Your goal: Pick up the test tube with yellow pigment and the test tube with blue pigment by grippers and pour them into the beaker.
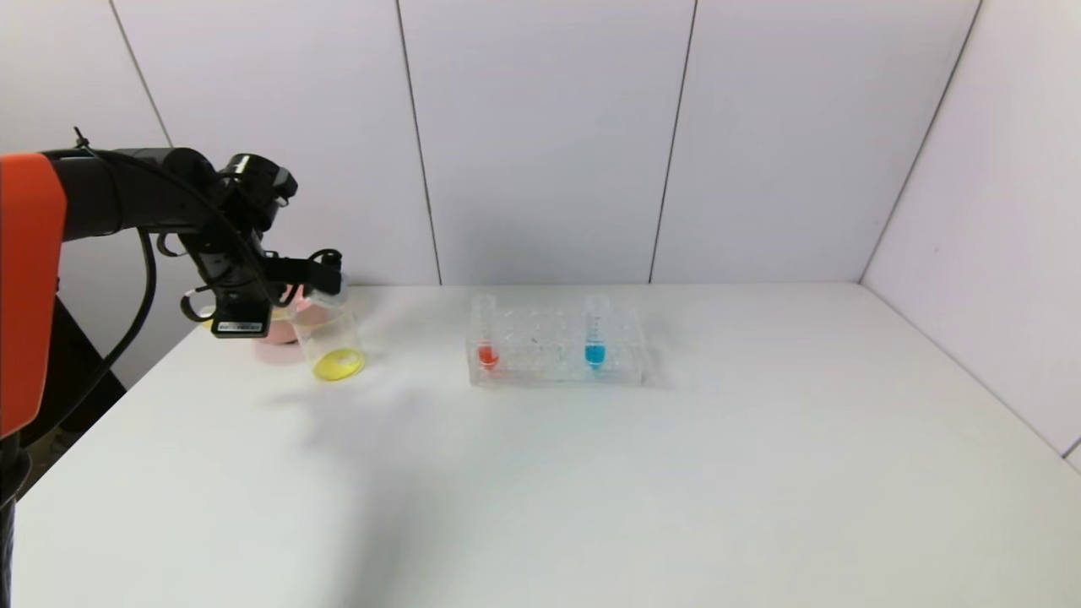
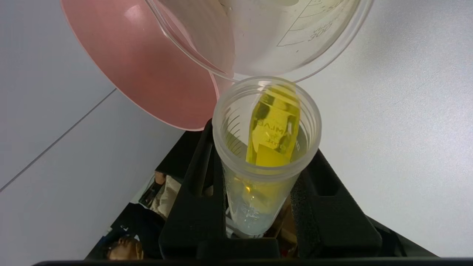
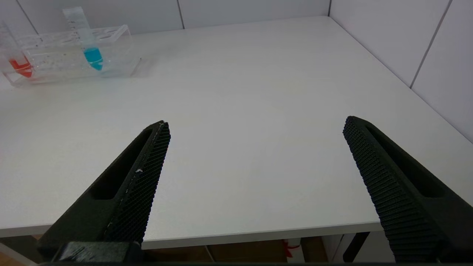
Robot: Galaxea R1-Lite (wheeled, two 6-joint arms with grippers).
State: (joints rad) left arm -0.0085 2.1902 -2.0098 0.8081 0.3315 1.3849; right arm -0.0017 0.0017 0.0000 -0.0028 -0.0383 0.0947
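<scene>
A: What is the left gripper (image 2: pixel 258 207) doing in the left wrist view?
B: Its jaws are closing tight on the test tube with yellow pigment (image 2: pixel 266 147), clamping it near the lower centre of the frame. The tube's open mouth is pointing at the beaker (image 2: pixel 295 40), whose rim is filling the upper centre, and yellow liquid is sitting along the tube's inside wall.
A: And in the head view?
B: The same gripper (image 1: pixel 325 274) is hanging at the left of the frame, just over the beaker (image 1: pixel 331 342), which is showing a yellow pool at its bottom. A pink bowl (image 1: pixel 283 325) is sitting right behind the beaker.
A: Where is the blue one?
B: The test tube with blue pigment (image 1: pixel 596 333) is standing upright in the clear rack (image 1: pixel 557 371) at the centre of the frame, with a red-orange tube (image 1: pixel 486 336) at the rack's other end.
A: The right gripper (image 3: pixel 255 155)?
B: It is showing only in its own wrist view, jaws spreading wide with nothing between them, hovering over the near edge of the white table (image 3: pixel 258 92).
</scene>
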